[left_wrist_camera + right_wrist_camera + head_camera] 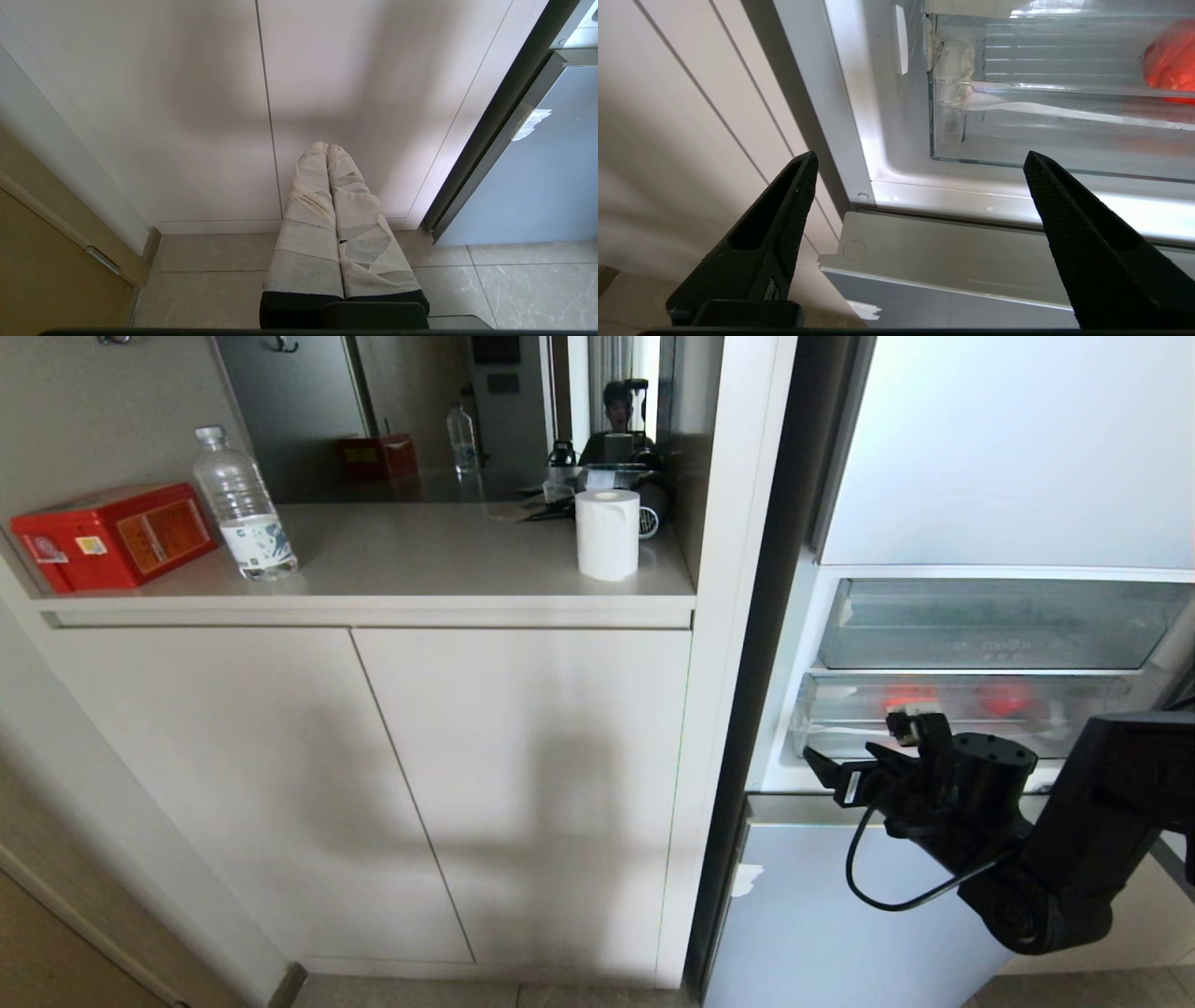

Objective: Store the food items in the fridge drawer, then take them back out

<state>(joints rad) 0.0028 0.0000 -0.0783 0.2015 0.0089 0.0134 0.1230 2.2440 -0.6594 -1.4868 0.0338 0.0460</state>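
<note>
In front of the open fridge, at the right of the scene, the right gripper (854,770) hung with its jaws spread wide and nothing between them, just near of the fridge drawer (971,714). Both fruits sat inside, the orange-red fruit (910,700) to the left and the glossy red fruit (1006,700) to the right, seen blurred through the closed clear front. Storing looked finished; the taking out had not begun. The next move probably called for hooking the drawer's front edge and drawing it toward the robot. The embossed drawer (999,635) sat directly above, leaving little room, and the grey lower door (822,915) lay below. The left gripper (329,156), fingers pressed together and empty, was parked low by the cabinet doors (373,784). A paper roll (608,534), bottle (243,509) and red box (112,537) stood on the counter (420,560), well apart.
</note>
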